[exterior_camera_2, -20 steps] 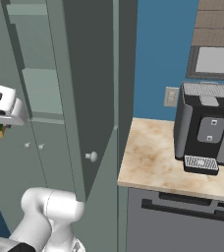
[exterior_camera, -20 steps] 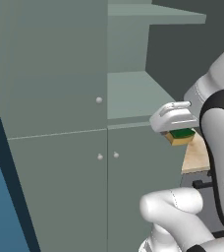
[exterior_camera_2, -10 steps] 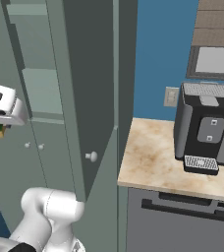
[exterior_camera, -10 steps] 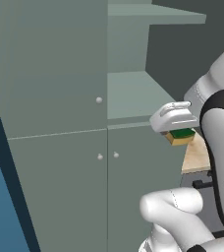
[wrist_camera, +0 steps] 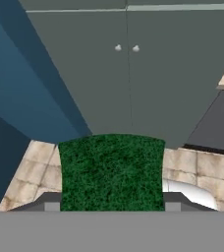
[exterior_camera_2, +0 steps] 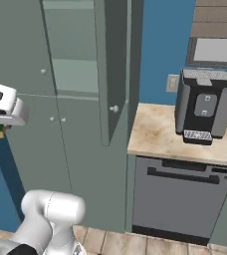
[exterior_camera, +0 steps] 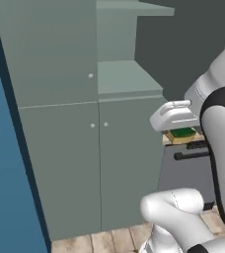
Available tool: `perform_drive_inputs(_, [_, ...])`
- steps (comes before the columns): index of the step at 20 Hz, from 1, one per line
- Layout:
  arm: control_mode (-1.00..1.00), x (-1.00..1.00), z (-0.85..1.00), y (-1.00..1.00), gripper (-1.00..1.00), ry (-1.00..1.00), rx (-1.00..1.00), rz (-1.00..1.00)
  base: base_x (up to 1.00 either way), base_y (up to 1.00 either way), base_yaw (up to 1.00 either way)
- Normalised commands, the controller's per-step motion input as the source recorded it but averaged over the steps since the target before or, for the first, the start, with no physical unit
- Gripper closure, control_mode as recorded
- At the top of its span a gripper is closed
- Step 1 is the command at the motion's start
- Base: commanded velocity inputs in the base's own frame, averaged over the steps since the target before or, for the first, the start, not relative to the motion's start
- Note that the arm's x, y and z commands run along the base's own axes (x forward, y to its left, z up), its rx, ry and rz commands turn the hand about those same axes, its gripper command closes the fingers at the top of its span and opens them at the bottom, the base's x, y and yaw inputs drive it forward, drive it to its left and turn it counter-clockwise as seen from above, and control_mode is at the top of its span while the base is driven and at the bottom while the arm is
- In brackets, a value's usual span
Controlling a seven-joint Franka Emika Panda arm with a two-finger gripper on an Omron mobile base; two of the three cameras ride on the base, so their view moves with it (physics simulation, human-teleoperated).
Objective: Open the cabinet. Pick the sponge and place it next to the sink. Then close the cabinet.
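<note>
Gripper clamps sponge in mid-air beside cabinet, upper right door open. Sponge lies flat, green side toward hand cam; long axis unclear. Readable text: "FRANKA" on the arm.

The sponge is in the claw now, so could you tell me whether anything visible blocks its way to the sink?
The sponge sits held in the claw, clear of the cabinet. The sink is outside these views, so the path cannot be judged; nothing visible touches the sponge.
</note>
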Motion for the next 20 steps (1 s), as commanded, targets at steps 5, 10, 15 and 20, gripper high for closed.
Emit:
perform_drive_inputs(5, [1.00,0.00,0.00,0.00,1.00,0.00,0.00,0.00,-0.96,0.01,0.00])
perform_drive_inputs(10, [1.00,0.00,0.00,0.00,1.00,0.00,0.00,0.00,-0.70,0.00,-0.24])
perform_drive_inputs(15, [1.00,0.00,0.00,0.00,1.00,0.00,0.00,0.00,-0.51,0.00,-0.55])
perform_drive_inputs(20, [1.00,0.00,0.00,0.00,1.00,0.00,0.00,0.00,-0.24,0.00,-0.48])
